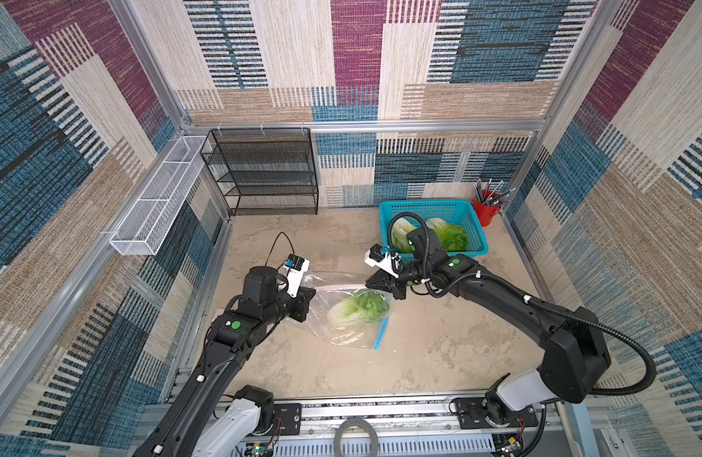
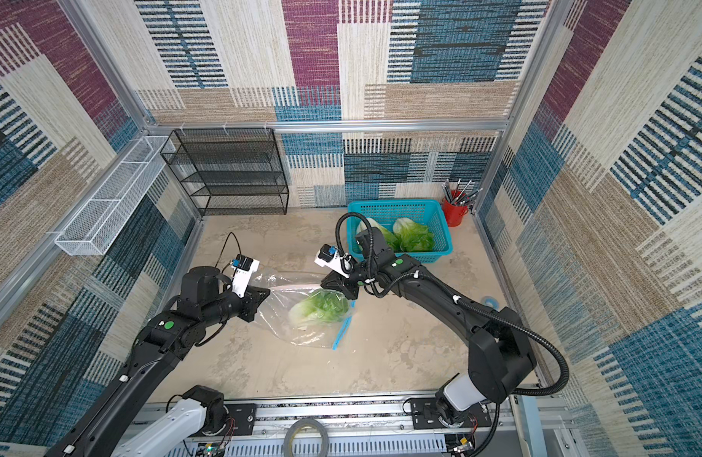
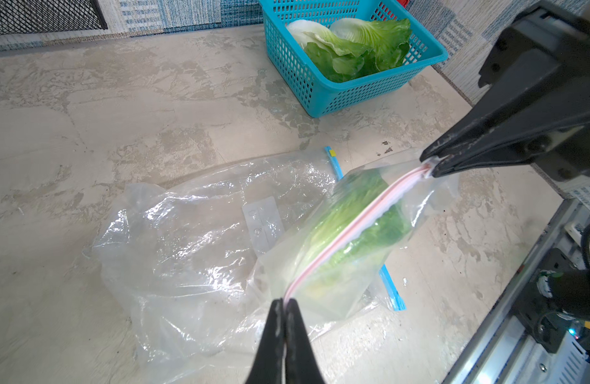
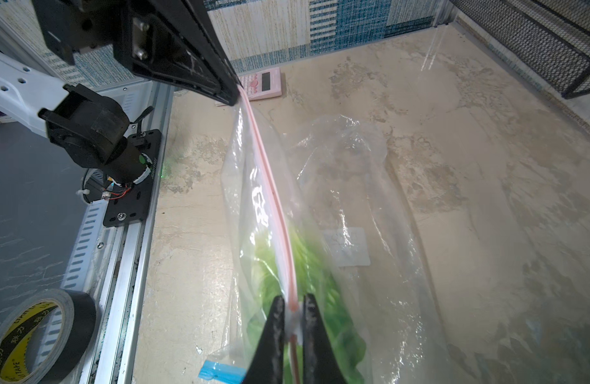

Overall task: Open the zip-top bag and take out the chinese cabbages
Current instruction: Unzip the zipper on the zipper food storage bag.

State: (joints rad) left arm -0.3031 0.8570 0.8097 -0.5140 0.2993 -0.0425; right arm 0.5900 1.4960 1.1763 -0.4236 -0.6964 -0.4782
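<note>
As table (image 1: 440, 356) bears basket (image 1: 428, 203) w/ 2 cabbages (image 1: 450, 235), one left: zip-top bag (image 3: 426, 202) top held up, third cabbage (image 1: 359, 308) inside. L hand (image 3: 283, 301), R hand (image 3: 428, 164) clenched on pink seal (image 3: 353, 226) ends. Step: opening. Next: prob. regrip single lip each, pull apart.

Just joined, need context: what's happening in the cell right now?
Both grippers are shut on the pink zip strip of a zip-top bag, left gripper at one end, right gripper at the other, holding it taut. One chinese cabbage is inside it. Two cabbages lie in the teal basket; an empty bag lies beneath.
</note>
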